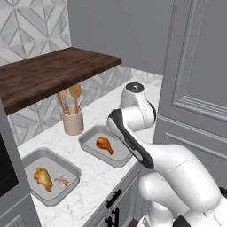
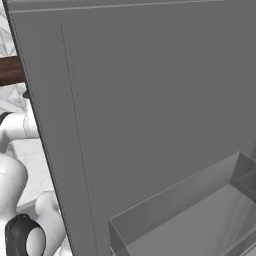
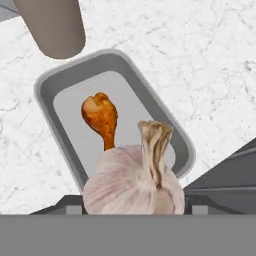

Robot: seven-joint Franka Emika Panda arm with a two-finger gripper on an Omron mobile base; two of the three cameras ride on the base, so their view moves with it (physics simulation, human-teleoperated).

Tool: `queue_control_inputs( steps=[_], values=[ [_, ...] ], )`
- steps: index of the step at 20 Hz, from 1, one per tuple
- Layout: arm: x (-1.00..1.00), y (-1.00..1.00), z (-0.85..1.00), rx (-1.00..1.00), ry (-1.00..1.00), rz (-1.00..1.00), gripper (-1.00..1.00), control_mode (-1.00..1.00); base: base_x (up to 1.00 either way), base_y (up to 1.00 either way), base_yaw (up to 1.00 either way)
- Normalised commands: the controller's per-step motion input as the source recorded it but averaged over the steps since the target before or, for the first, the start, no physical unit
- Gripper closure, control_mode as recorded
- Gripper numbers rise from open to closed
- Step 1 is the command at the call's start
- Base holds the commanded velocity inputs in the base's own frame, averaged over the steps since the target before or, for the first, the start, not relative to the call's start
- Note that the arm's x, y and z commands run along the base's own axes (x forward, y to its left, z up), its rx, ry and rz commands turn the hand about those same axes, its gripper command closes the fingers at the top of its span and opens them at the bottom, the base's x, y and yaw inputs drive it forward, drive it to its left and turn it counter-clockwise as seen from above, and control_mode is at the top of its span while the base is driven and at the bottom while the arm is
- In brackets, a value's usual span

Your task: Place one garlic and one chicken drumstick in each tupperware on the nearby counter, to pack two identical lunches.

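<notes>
One garlic (image 3: pixel 132 182) gripped in the hand (image 3: pixel 132 207) above one of two tupperwares (image 1: pixel 91 142), each holding one drumstick (image 1: pixel 105 145).

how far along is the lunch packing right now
Done: the near tupperware holds a chicken drumstick and a garlic. The far tupperware holds the other drumstick but no garlic yet. In hand: the pincer carries the second garlic above that tray. Left: set it inside and let go.
</notes>
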Motion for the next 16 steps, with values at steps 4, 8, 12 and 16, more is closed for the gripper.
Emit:
queue_control_inputs(
  steps=[4,8,12,16],
  values=[
    [0.07,0.0,-1.0,-0.13,0.06,0.0,1.0,-1.0,0.0,0.0,0.0],
    [0.33,-0.19,-0.98,0.06,0.04,0.0,1.0,-1.0,0.0,0.0,0.0],
    [0.38,-0.23,-0.46,0.13,0.0,0.0,-1.0,-1.0,0.0,0.0,0.0],
    [0.21,0.0,0.06,0.0,0.0,0.0,-1.0,-1.0,0.0,0.0,0.0]
  ],
)
